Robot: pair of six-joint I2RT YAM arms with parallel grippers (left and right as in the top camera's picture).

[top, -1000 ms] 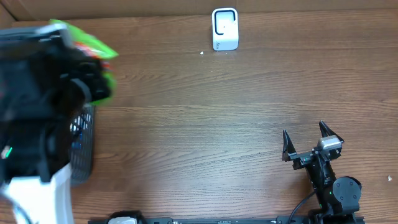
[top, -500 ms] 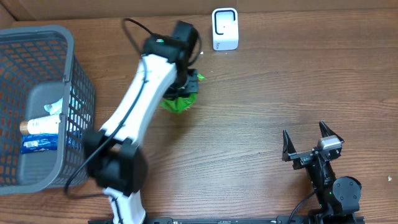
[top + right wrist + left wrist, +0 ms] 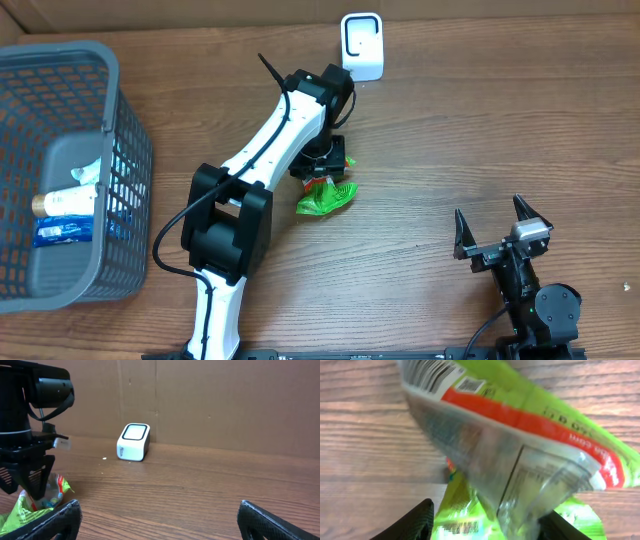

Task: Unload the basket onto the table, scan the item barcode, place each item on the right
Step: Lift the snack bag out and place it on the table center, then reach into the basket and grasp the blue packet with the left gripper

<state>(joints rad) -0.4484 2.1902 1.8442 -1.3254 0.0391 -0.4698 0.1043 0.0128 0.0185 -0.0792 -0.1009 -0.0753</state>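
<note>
The left gripper [image 3: 486,510] is hanging over the middle of the table [image 3: 480,120] with its fingers standing apart on either side of the green snack bag [image 3: 328,197]. The bag is lying crumpled on the wood, nearer than the white scanner [image 3: 361,45] at the far edge, and is showing a barcode [image 3: 427,375] to the wrist camera. The right gripper [image 3: 488,207] is sitting at the near right with its claw spread wide, well apart from the bag, while the grey basket [image 3: 130,200] at the left is holding a few other packages [image 3: 65,203].
</note>
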